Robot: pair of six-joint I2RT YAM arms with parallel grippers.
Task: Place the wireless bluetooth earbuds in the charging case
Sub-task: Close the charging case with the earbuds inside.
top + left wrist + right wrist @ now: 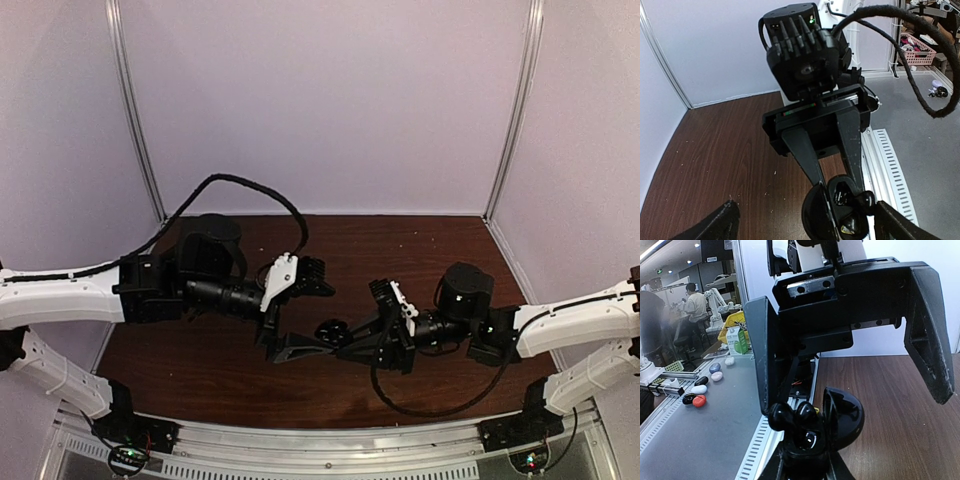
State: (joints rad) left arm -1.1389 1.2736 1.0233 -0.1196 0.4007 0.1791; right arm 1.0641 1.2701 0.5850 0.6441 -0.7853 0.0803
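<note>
- The charging case (812, 442), black and glossy, is in the middle of the scene over the near half of the table (180, 360), between the two arms. Its lid (846, 412) is swung open.
- The right gripper (842, 192) is clenched on the case's lower half, one finger on each side.
- The left gripper (855, 400) is released, its jaws spread wide to either side of the case. In the right wrist view one fingertip is right at the leftmost of the two bumps described next.
- Two shiny black bumps, apparently earbuds (785, 416), sit side by side in the case's base. They stand above the rim, so I judge them placed but perhaps not pressed home.
- What seems left is seating them flush and closing the lid. No more earbuds are to be seen on the table.
</note>
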